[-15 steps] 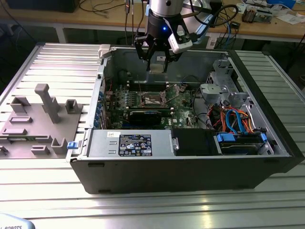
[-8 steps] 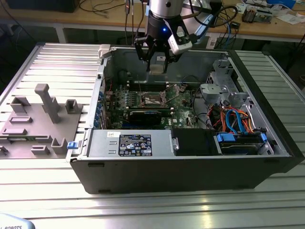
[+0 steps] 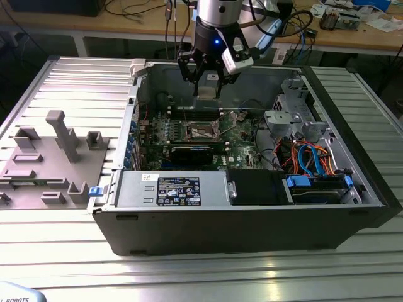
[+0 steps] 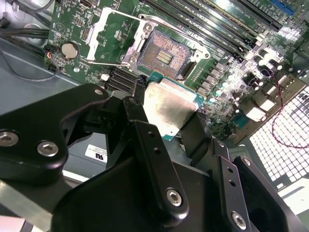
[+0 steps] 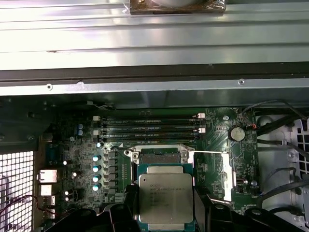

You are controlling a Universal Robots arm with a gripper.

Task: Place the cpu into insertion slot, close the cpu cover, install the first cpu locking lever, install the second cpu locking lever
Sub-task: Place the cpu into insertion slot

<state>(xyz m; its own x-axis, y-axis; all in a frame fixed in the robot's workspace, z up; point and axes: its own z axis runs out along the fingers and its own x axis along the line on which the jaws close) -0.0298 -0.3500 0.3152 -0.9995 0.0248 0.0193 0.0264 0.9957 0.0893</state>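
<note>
Counter (image 3: 189,270) of ribbed metal carries an open computer case (image 3: 252,226), with the green motherboard (image 3: 242,148) flat on its floor. Above the board hangs the claw (image 3: 208,87), its black fingers (image 4: 195,135) closed part-way onto two opposite edges of the cpu (image 4: 169,108), gripping it flat with the silver top toward the wrist. The cpu cover (image 4: 96,38) stands swung open, on the side of the insertion slot (image 4: 164,58) toward the exterior view's right. That slot lies almost straight beneath the chip and well apart from it, so the gap to close looks mainly downward. In the first wrist view the chip's edges run about square with the socket rim. There the chip hides the nearer part of the socket, the fingertip contact is covered, and whether a thin bright rod (image 5: 207,152) beside the cover is a locking lever I cannot tell
</note>
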